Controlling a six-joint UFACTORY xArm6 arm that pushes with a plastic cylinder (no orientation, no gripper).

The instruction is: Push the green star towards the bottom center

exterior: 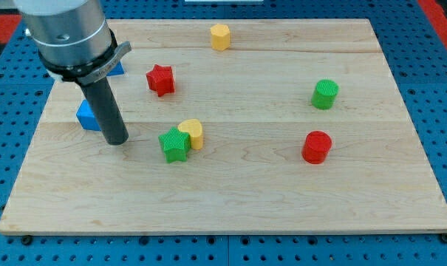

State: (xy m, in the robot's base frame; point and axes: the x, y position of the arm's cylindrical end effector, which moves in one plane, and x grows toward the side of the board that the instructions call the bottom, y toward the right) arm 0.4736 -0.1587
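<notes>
The green star [173, 145] lies on the wooden board [230, 199] left of centre, touching a yellow heart-shaped block [193, 133] on its upper right. My tip [116, 140] rests on the board to the left of the green star, with a gap between them. The rod rises up to the arm's grey body at the view's top left.
A blue block [87, 116] sits just left of the rod, partly hidden by it. Another blue block [117, 68] peeks out behind the arm. A red star [160, 80], yellow hexagonal block [220, 35], green cylinder [325, 94] and red cylinder [317, 146] lie elsewhere.
</notes>
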